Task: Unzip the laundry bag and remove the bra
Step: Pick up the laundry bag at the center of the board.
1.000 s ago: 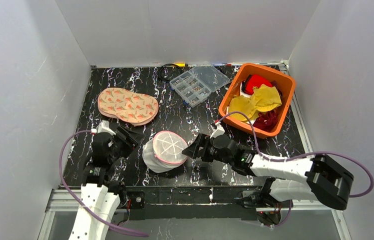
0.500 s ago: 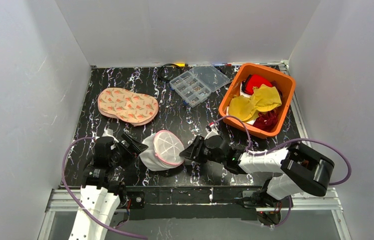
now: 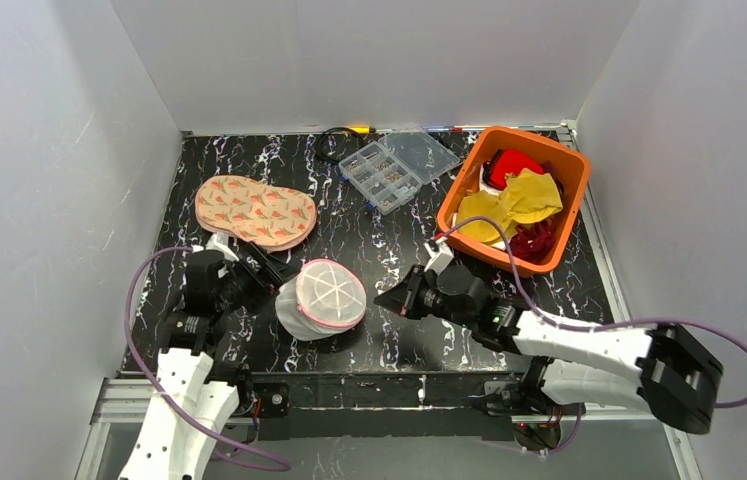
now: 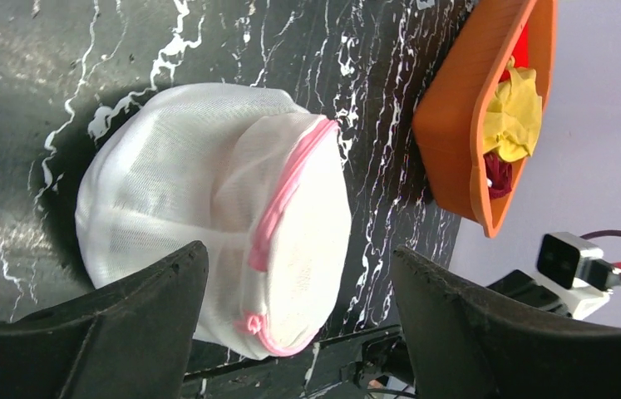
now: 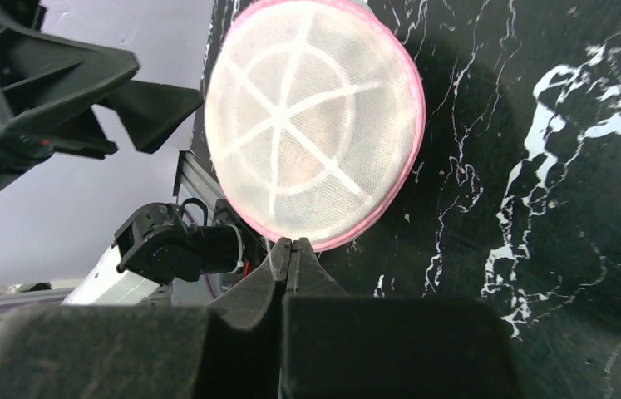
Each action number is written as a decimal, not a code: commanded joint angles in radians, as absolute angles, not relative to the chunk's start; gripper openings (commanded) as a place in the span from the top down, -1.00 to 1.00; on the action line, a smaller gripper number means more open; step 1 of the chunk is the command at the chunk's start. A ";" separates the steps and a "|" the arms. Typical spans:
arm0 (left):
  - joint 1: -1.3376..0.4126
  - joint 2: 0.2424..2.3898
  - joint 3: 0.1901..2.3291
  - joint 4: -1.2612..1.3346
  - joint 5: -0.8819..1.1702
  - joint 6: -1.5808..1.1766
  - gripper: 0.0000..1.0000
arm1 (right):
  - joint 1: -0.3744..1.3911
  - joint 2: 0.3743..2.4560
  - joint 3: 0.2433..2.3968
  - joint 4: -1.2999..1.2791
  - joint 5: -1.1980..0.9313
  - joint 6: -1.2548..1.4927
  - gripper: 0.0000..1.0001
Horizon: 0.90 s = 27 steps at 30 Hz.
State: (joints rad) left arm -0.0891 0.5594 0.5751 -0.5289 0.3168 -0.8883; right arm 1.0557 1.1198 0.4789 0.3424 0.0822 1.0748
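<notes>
Near the table's point(image 3: 379, 245) front edge the laundry bag point(image 3: 321, 300) lies between the arms. The left end effector point(image 3: 274, 275) gapes wide just beside its domed side, and the right end effector point(image 5: 291, 247) is pinched closed on nothing, tip just beside the pink rim. The left wrist view shows the zip seam, the right wrist view the spoked flat face, and behind lies bare table up to the patterned pad point(image 3: 254, 210), compartment box point(image 3: 397, 165) and orange bin point(image 3: 461, 185).

Left tool point(image 4: 296, 253) gapes wide; right tool point(image 5: 292, 243) is pinched closed.
</notes>
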 commanded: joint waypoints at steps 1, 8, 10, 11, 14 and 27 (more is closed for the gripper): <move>-0.095 0.615 0.611 -0.450 0.398 -0.796 -0.59 | 1.053 0.984 0.490 0.145 0.137 0.960 0.97; -0.109 0.837 0.771 -0.558 0.445 -0.559 -0.55 | 1.053 0.859 0.437 0.086 0.109 0.910 -0.01; -0.120 0.900 0.793 -0.580 0.469 -0.518 -0.48 | 1.053 0.851 0.442 0.080 0.099 0.897 -0.12; -0.132 0.929 0.798 -0.580 0.486 -0.505 -0.45 | 1.053 0.852 0.446 0.079 0.093 0.888 -0.15; -0.197 1.022 0.817 -0.587 0.445 -0.472 -0.41 | 1.054 0.863 0.463 0.077 0.059 0.868 -0.23; -0.237 0.968 0.745 -0.484 0.500 -0.609 0.74 | 1.054 0.821 0.481 0.004 0.045 0.814 -0.77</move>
State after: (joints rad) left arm -0.2314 1.0676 0.7826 -0.5327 0.4305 -0.5220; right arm 1.0550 0.8452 0.4423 0.0364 0.0265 0.8513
